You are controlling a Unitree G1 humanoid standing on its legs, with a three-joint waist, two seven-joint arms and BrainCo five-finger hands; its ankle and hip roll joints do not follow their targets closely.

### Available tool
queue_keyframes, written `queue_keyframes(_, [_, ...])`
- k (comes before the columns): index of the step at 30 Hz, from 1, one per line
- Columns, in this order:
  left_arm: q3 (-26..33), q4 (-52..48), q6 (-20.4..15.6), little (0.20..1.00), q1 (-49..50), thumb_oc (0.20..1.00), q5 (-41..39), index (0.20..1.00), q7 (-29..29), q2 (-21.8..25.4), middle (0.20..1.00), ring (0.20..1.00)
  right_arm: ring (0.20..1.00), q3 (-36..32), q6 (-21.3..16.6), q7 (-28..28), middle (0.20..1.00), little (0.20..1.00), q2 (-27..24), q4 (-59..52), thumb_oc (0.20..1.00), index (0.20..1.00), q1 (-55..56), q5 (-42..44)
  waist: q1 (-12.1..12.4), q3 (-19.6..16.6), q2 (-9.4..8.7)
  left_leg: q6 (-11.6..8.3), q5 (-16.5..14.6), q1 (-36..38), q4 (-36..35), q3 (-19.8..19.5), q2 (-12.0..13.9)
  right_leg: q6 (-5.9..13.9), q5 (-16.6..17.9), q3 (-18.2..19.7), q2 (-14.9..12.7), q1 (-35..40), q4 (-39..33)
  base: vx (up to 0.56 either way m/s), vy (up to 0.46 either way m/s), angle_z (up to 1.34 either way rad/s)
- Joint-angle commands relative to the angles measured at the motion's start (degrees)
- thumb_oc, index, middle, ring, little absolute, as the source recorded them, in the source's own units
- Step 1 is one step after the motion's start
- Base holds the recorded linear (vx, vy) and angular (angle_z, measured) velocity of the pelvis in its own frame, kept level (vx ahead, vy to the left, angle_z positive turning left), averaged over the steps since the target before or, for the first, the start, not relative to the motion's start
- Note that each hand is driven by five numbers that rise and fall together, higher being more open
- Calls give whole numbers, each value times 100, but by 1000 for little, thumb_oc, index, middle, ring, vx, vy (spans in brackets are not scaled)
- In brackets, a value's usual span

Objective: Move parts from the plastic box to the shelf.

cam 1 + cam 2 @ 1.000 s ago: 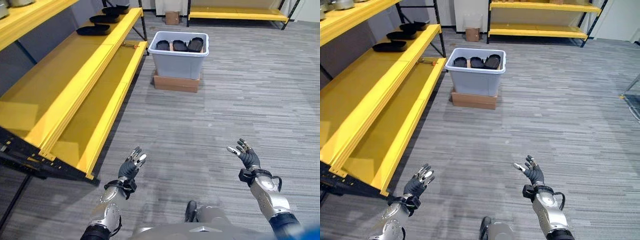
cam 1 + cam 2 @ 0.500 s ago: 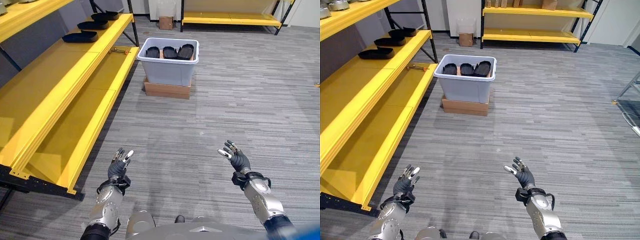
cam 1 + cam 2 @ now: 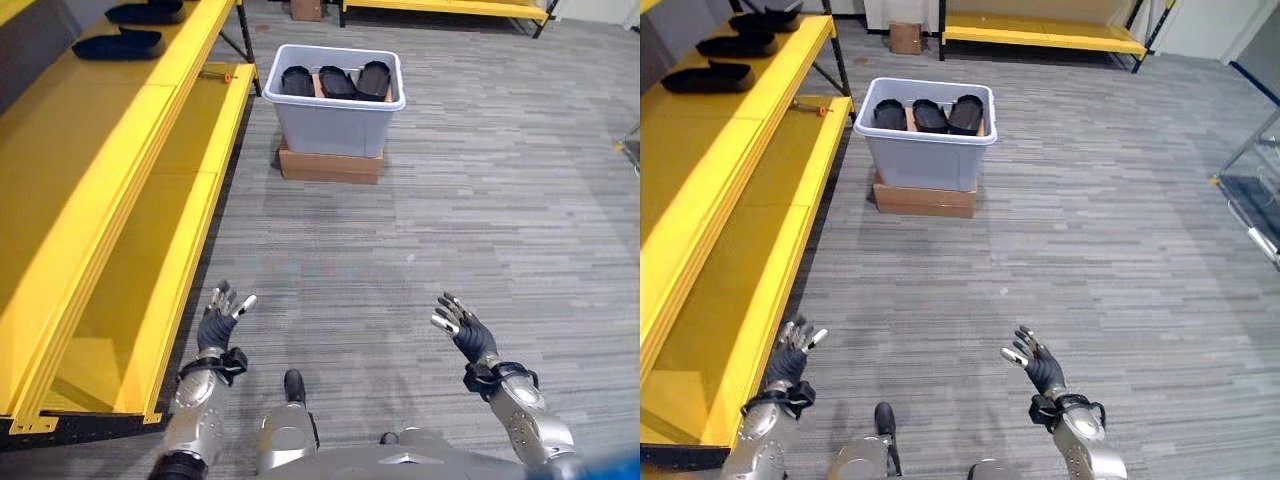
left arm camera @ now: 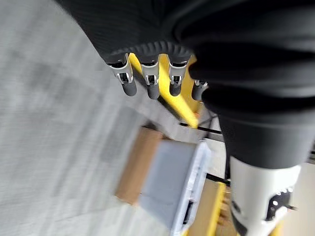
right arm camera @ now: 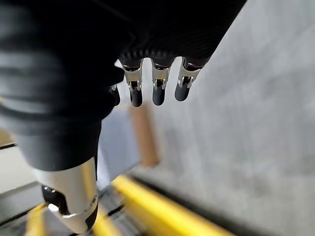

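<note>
In the left eye view, the plastic box point(image 3: 340, 105) sat on a cardboard base point(image 3: 330, 165) on the floor, beside the yellow shelf point(image 3: 120, 190). It held three dark, shallow parts point(image 3: 337, 81), seemingly stood on edge. Both hands should arrive level with the rim. In the right eye view, the left hand point(image 3: 790, 362) and right hand point(image 3: 1038, 367) hung empty, fingers spread, well short of the box.

Grey striped carpet point(image 3: 480, 200) covers the room, with long yellow shelving point(image 3: 90, 190) on dark metal uprights running along the left side, a second low yellow rack point(image 3: 1040, 35) standing against the far wall, and a small cardboard carton point(image 3: 905, 38) beside it.
</note>
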Motion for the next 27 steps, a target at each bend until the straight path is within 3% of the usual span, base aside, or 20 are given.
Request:
queue_keyframes(1, [-247, -117, -312, 1000, 135, 1000, 709, 1000, 148, 121, 1000, 1000, 1000, -72, -377, -233, 1000, 1000, -116, -63, 1000, 1000, -306, 26, 79, -293, 211, -274, -108, -327, 190, -238, 254, 264, 438, -193, 211, -132, 171, 151, 259, -6])
queue_keyframes(3, [-319, -124, -245, 1000, 108, 1000, 799, 1000, 194, 202, 1000, 1000, 1000, -78, -386, -365, 1000, 1000, -71, -30, 1000, 1000, -440, 64, 114, -331, 197, -135, -227, -273, 155, -288, 107, 353, 561, -154, 148, -227, 405, 153, 260, 4])
queue_keyframes(5, [-416, 67, -100, 1000, 72, 1000, 840, 1000, 293, 237, 1000, 1000, 1000, -10, -561, -675, 1000, 1000, 34, -33, 1000, 1000, -702, -48, 238, -413, 168, 165, -439, -136, 116, -321, -191, 490, 954, -242, -18, -302, 1047, 217, 344, 6])
queue_keyframes(6, [-435, 106, -40, 1000, 59, 1000, 908, 1000, 273, 225, 1000, 1000, 1000, 4, -572, -761, 1000, 1000, 58, -27, 1000, 1000, -750, -52, 286, -435, 177, 224, -480, -97, 94, -273, -246, 503, 1102, -371, -98, -317, 1320, 223, 318, -17])
queue_keyframes(7, [-484, 163, 43, 1000, 59, 1000, 973, 1000, 233, 215, 1000, 1000, 1000, 28, -563, -852, 1000, 1000, 94, -21, 1000, 1000, -800, -72, 333, -432, 162, 307, -644, 60, 24, -243, -401, 644, 1259, -494, -299, -434, 2015, 177, 261, -34])
queue_keyframes(9, [-611, 262, 135, 1000, 80, 1000, 977, 1000, 243, 164, 1000, 1000, 1000, 80, -440, -1027, 1000, 1000, 109, -17, 1000, 1000, -878, -138, 297, -404, 238, 365, -722, 319, -155, -144, -462, 694, 1316, -631, -253, -832, 2495, 195, 222, -29])
queue_keyframes(11, [-661, 290, 202, 1000, 81, 1000, 923, 1000, 316, 132, 1000, 1000, 1000, 110, -394, -1049, 1000, 1000, 93, -25, 1000, 1000, -915, -127, 180, -324, 319, 307, -712, 517, -273, -172, -396, 611, 1180, -668, -75, -1243, 2249, 118, 30, -29])
queue_keyframes(12, [-657, 277, 326, 1000, 51, 1000, 901, 1000, 397, 126, 1000, 1000, 1000, 86, -338, -903, 1000, 1000, 58, -38, 1000, 1000, -941, 4, 99, -254, 364, 241, -639, 565, -299, -131, -277, 455, 1275, -785, 21, -1459, 1718, 69, -76, -21])
queue_keyframes(13, [-652, 293, 563, 1000, 12, 1000, 839, 1000, 423, 116, 1000, 1000, 1000, 73, -319, -786, 1000, 1000, 39, -42, 1000, 1000, -942, 43, 39, -205, 355, 192, -657, 631, -313, -146, -258, 443, 1331, -806, 28, -1537, 1312, 75, -114, 6])
queue_keyframes(14, [-650, 343, 755, 1000, -31, 1000, 788, 1000, 451, 94, 1000, 1000, 1000, 66, -284, -714, 1000, 1000, 22, -73, 1000, 1000, -920, 13, -33, -153, 320, 140, -702, 713, -315, -137, -266, 481, 1510, -835, -11, -1640, 735, 191, -140, 14])
queue_keyframes(16, [-775, 395, 791, 1000, -84, 1000, 745, 1000, 570, 40, 1000, 1000, 1000, 48, -116, -725, 1000, 1000, -11, -185, 1000, 1000, -869, -63, -244, 7, 184, 77, -993, 955, -277, -220, -387, 767, 2296, -580, -190, -1937, -603, 305, -190, 12])
queue_keyframes(18, [-835, 374, 819, 1000, -71, 1000, 802, 1000, 653, 53, 1000, 1000, 1000, 25, -94, -758, 1000, 1000, 4, -201, 1000, 1000, -832, -68, -298, 40, 153, 65, -1074, 1003, -247, -293, -405, 825, 2451, -433, -273, -2044, -941, 297, -173, 33])
queue_keyframes(19, [-948, 335, 640, 1000, 67, 1000, 1103, 1000, 685, 88, 1000, 1000, 1000, -25, -94, -836, 1000, 1000, 30, -228, 1000, 1000, -711, -106, -337, 114, 144, 9, -1184, 1155, -189, -348, -339, 893, 2547, -487, -375, -2079, -1422, 328, -194, 54])
queue_keyframes(21, [-1000, 262, 551, 1000, 298, 1000, 1170, 1000, 528, 120, 1000, 1000, 1000, -77, -152, -826, 1000, 1000, 23, -224, 1000, 1000, -551, -43, -318, 129, 120, -27, -1287, 1284, -98, -396, -299, 949, 2555, -601, -420, -1931, -1620, 600, -365, 50])
queue_keyframes(24, [-1038, 224, 445, 1000, 355, 1000, 1214, 1000, 482, 135, 1000, 1000, 1000, -117, -164, -883, 1000, 1000, -47, -212, 1000, 1000, -453, -70, -389, 48, 101, -28, -1343, 1223, 57, -542, -270, 921, 2494, -306, -386, -1822, -1561, 419, -279, 31])
queue_keyframes(27, [-913, 168, 518, 1000, 464, 1000, 896, 1000, 587, 92, 1000, 1000, 1000, -79, -140, -942, 1000, 1000, -109, -117, 1000, 1000, -488, -195, -425, -57, 109, -154, -1516, 1368, 303, -464, -70, 803, 2280, -351, -355, -1823, -1065, 416, -299, 52])
